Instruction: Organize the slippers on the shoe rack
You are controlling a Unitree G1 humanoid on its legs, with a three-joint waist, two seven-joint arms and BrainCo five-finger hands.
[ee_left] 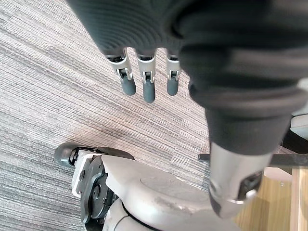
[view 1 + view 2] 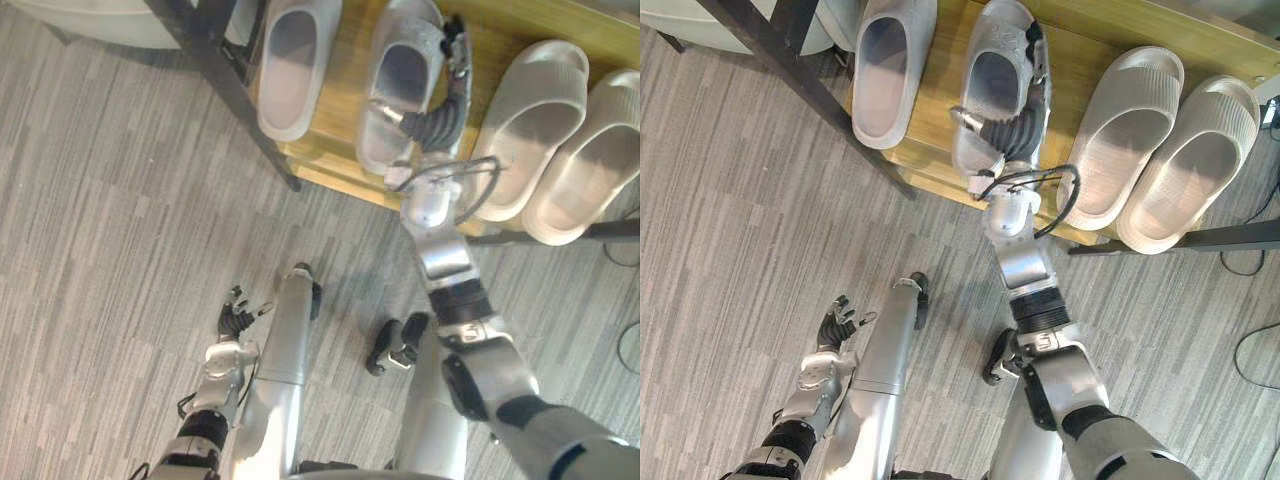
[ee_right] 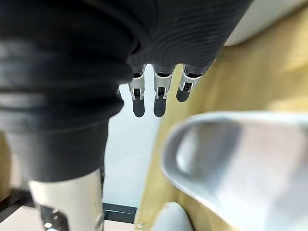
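1. Right hand (image 2: 1028, 95): reaches over the wooden shelf (image 2: 1080, 55). Its fingers are straight and close-set along the side of the second grey slipper (image 2: 988, 85) and grip nothing; whether they touch it cannot be told.
2. Slippers: all four lie on the shelf. The first grey slipper (image 2: 883, 70) is nearest the left end. The pale pair (image 2: 1130, 140) is toward the right end and overhangs the front edge.
3. Left hand (image 2: 835, 325): hangs low over the floor, fingers relaxed, empty.
4. Step, as judged: squaring the second grey slipper beside its mate. The next move calls for a light sideways push that keeps it parallel and clear of the front edge.
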